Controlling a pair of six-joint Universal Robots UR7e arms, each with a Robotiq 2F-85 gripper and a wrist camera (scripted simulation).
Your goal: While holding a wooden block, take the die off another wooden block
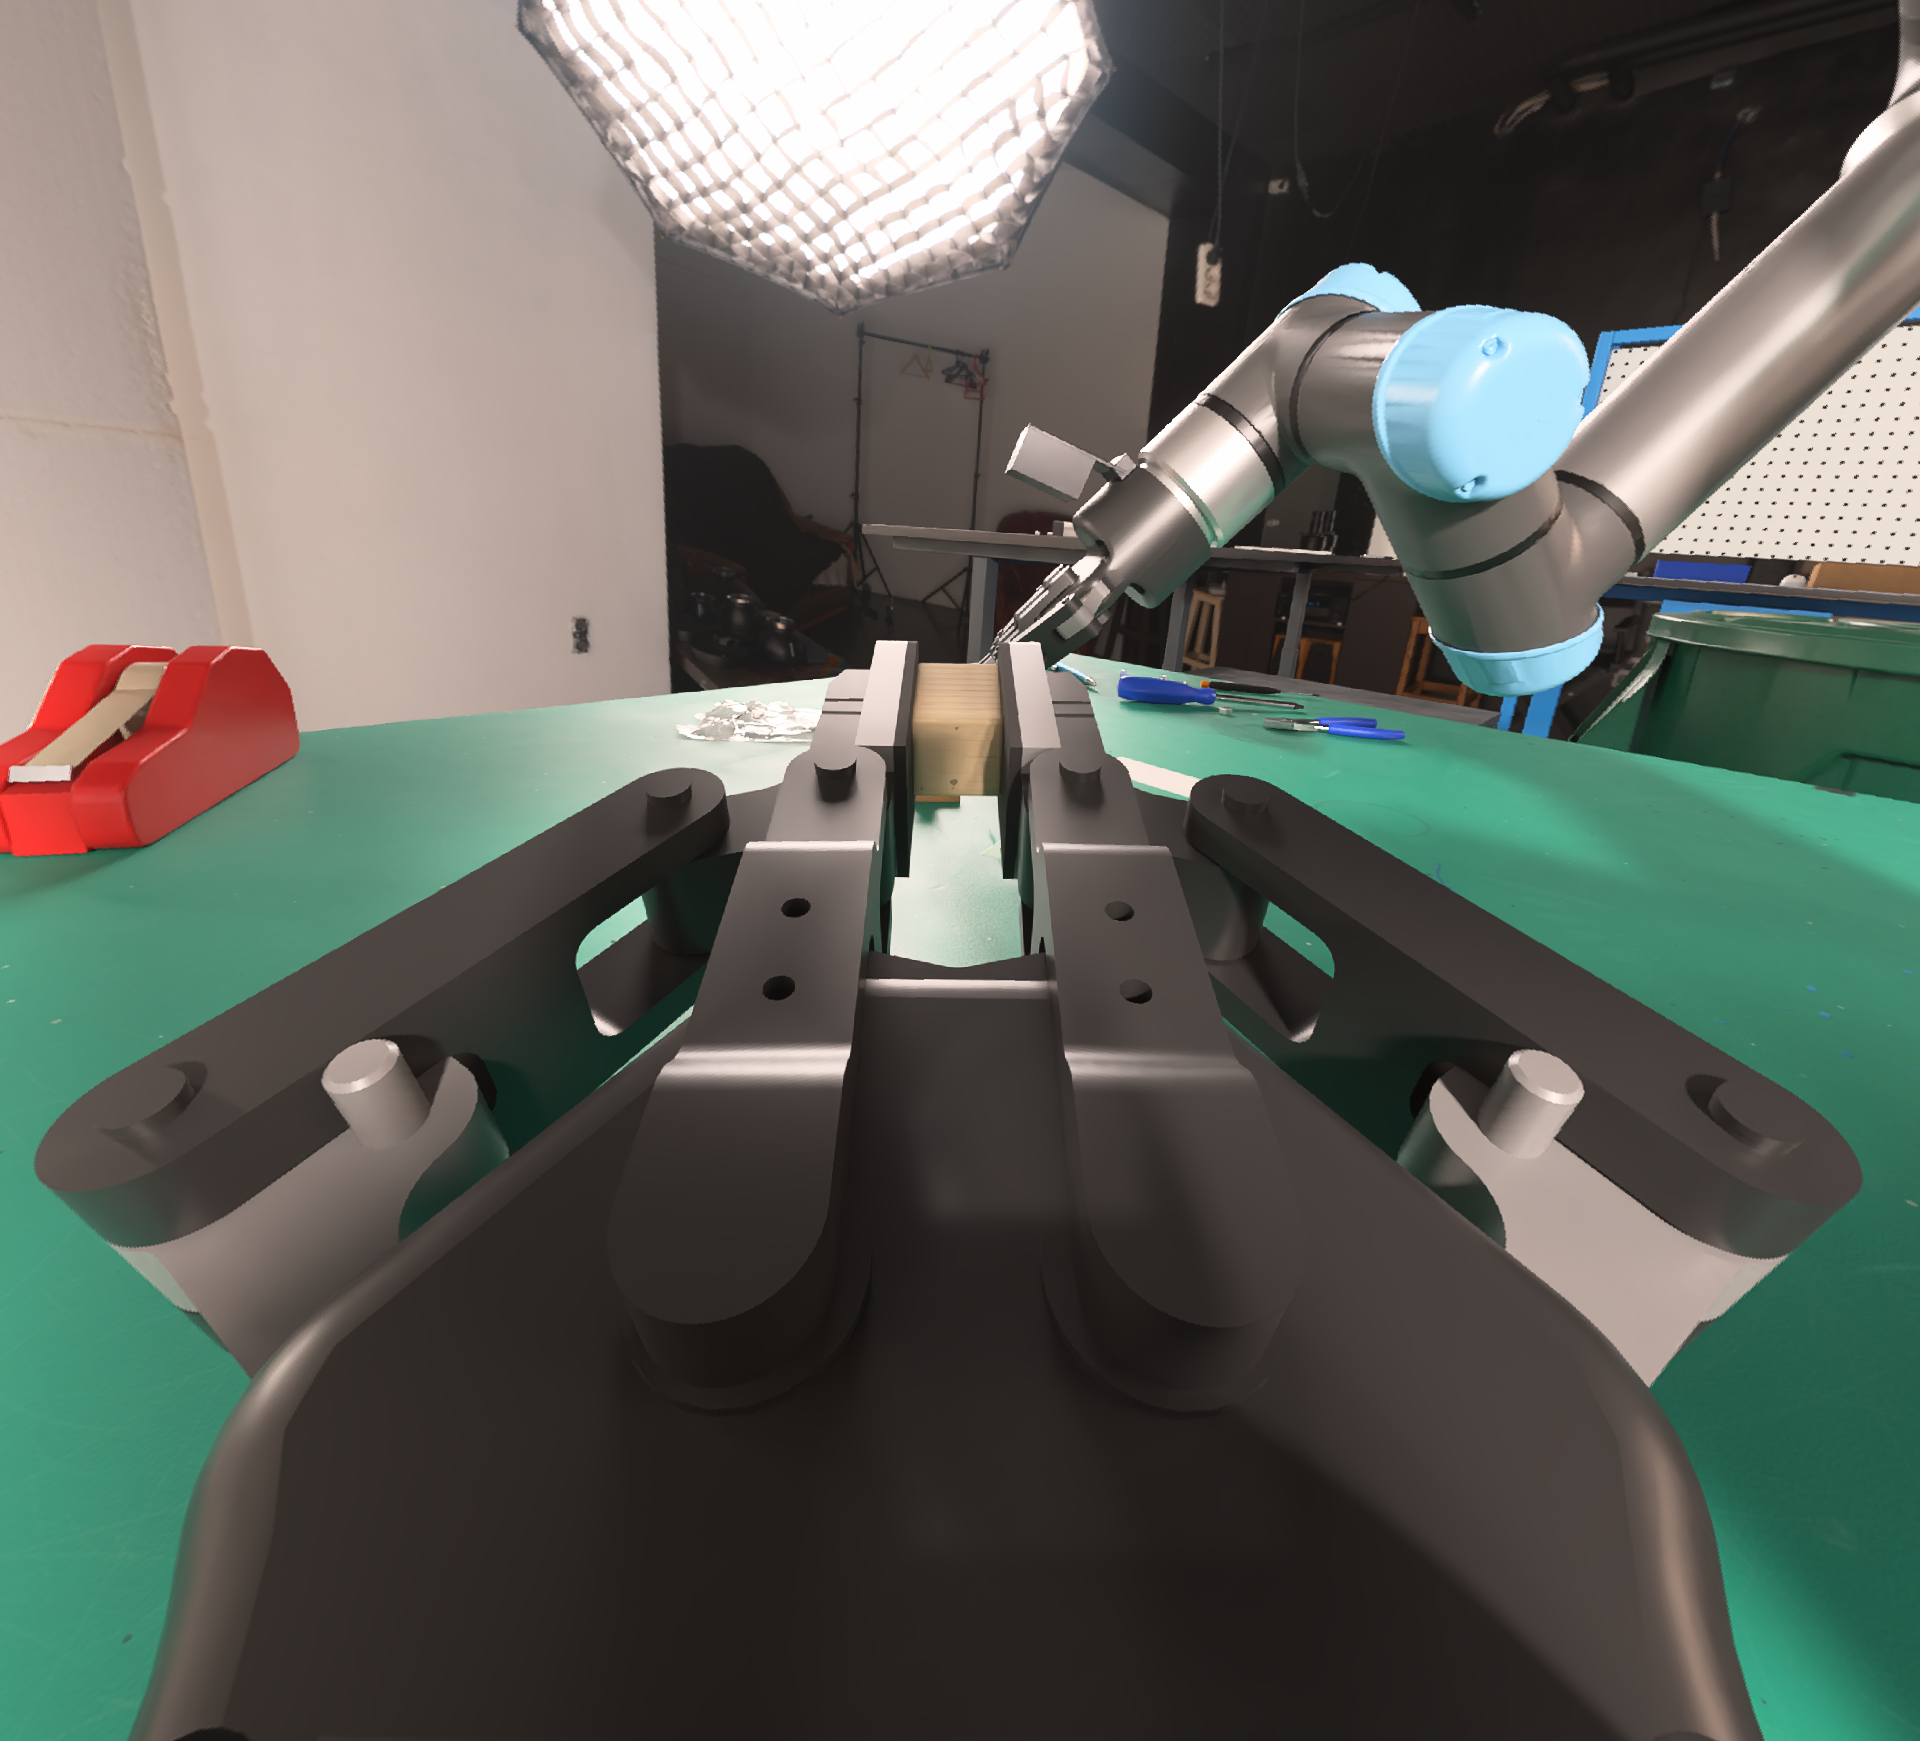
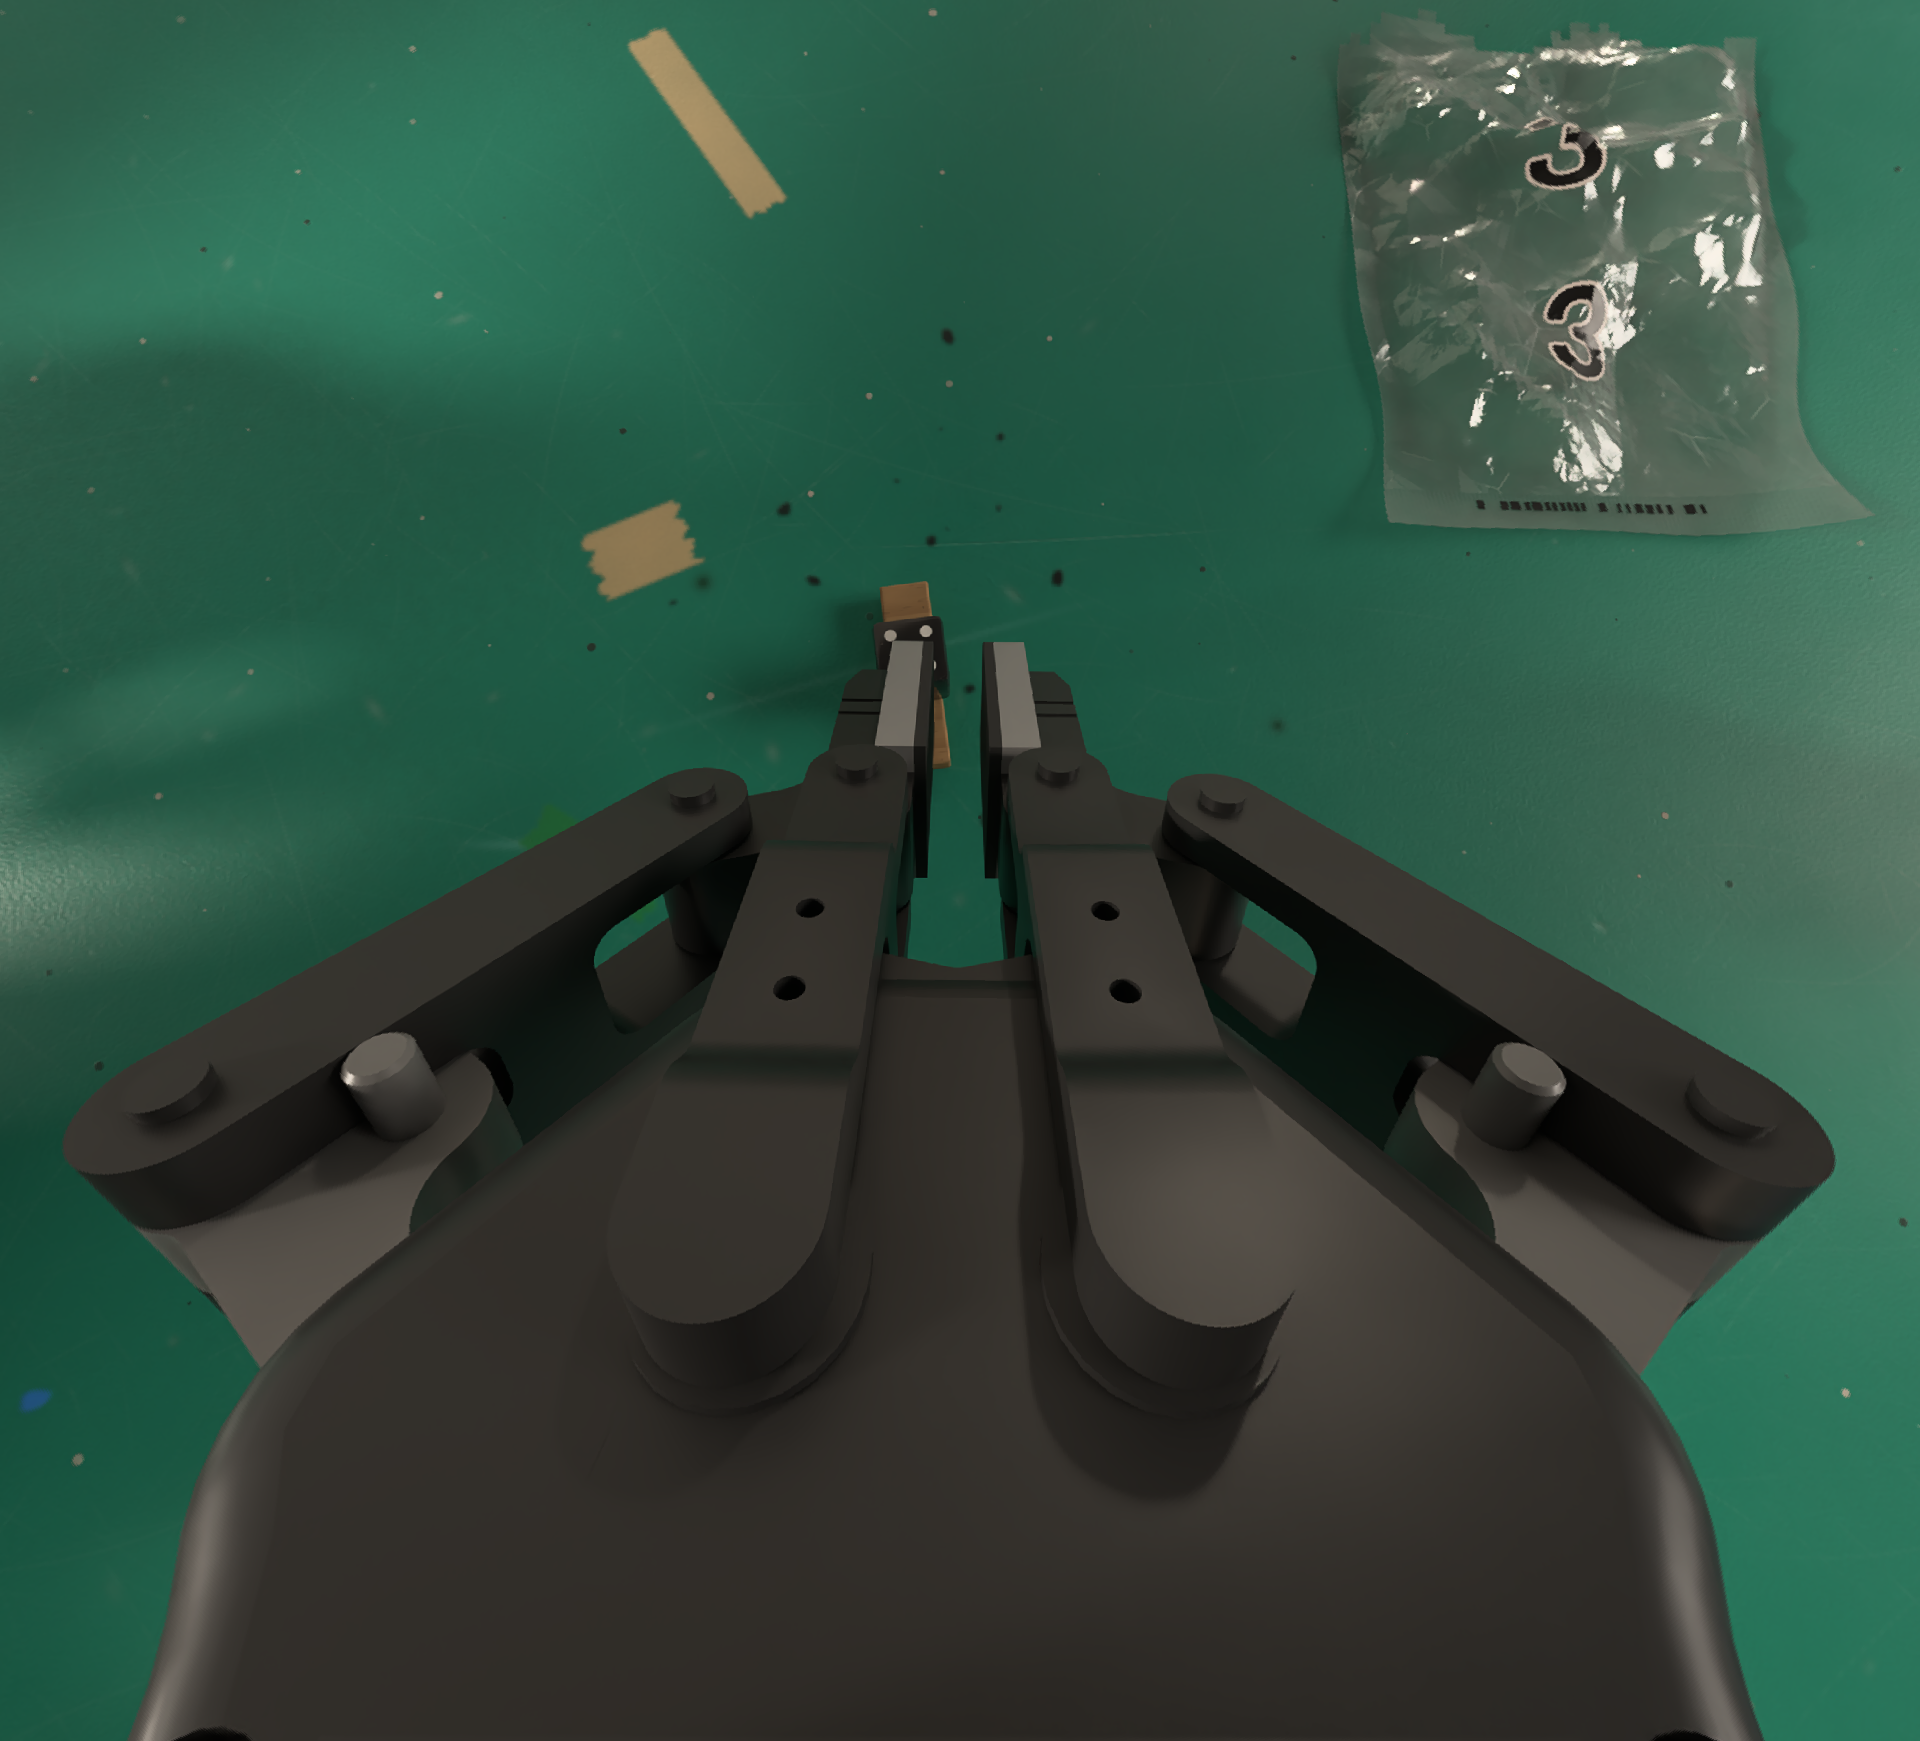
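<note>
My left gripper [image 1: 956, 704] is shut on a pale wooden block [image 1: 956, 741] and holds it just above the green table [image 1: 416, 860]. In the right wrist view, a black die with white dots [image 2: 914, 633] sits on a second, brown wooden block [image 2: 906, 598] on the table. My right gripper [image 2: 956, 683] is above them and slightly to their right. Its jaws stand a narrow gap apart with nothing between them. Its left finger [image 2: 902, 694] covers part of the die and block. The right arm's gripper also shows in the left wrist view [image 1: 1023, 631], behind the held block.
A red tape dispenser [image 1: 145, 746] stands at the table's left. Blue-handled tools [image 1: 1247, 704] lie at the far right edge. A clear plastic bag [image 2: 1558, 289] lies to the right of the die. Two tan tape strips [image 2: 707, 122] [image 2: 639, 548] are stuck to the mat.
</note>
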